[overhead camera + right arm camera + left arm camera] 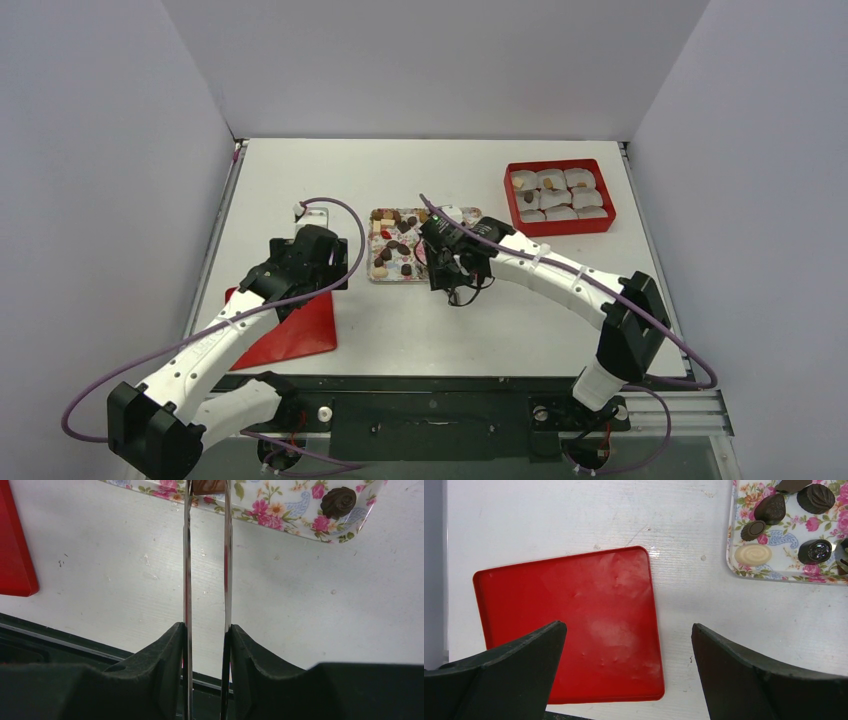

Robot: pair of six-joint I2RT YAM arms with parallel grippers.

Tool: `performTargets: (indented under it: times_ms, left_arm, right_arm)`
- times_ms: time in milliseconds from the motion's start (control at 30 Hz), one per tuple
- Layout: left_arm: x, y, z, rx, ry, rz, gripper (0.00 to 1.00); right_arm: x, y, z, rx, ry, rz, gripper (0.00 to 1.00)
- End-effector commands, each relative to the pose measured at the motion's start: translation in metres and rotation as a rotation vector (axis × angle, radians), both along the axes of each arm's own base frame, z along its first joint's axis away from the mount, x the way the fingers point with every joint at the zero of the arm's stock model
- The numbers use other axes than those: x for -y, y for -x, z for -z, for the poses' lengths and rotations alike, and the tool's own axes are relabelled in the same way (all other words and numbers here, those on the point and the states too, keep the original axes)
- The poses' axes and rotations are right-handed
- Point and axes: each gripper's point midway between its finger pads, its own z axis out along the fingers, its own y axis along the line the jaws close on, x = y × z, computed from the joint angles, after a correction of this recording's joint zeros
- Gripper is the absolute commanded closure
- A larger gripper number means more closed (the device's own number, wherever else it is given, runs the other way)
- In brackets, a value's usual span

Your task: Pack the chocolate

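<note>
Right gripper pinches tongs on 1 chocolate just inside the tray edge; left gripper gapes above red lid.

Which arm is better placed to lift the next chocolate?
Right. The right pincer grips metal tongs whose blades flank a brown chocolate on the flowered tray. The left pincer hangs open above the red lid, beside the tray, holding nothing.
</note>
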Motion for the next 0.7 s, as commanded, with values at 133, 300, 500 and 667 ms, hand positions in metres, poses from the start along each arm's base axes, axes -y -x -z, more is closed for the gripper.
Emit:
performTargets:
  times_ms: [133, 300, 500, 667]
  left_arm:
    - [0.0, -0.006, -0.014, 0.054, 0.018, -0.01, 0.03]
    - [-0.001, -0.006, -0.014, 0.055, 0.017, -0.011, 0.04]
    - [-0.001, -0.006, -0.014, 0.053, 0.016, -0.011, 0.04]
    - [-0.001, -0.006, -0.014, 0.054, 0.017, -0.01, 0.03]
  right_arm:
    - [0.007, -0.026, -0.028, 0.072, -0.037, 0.049, 0.7]
    - [0.008, -0.032, -0.034, 0.081, -0.055, 0.059, 0.7]
    - [0.01, -0.037, -0.042, 0.09, -0.076, 0.069, 0.7]
    - [0.016, -0.042, -0.052, 0.103, -0.097, 0.087, 0.7]
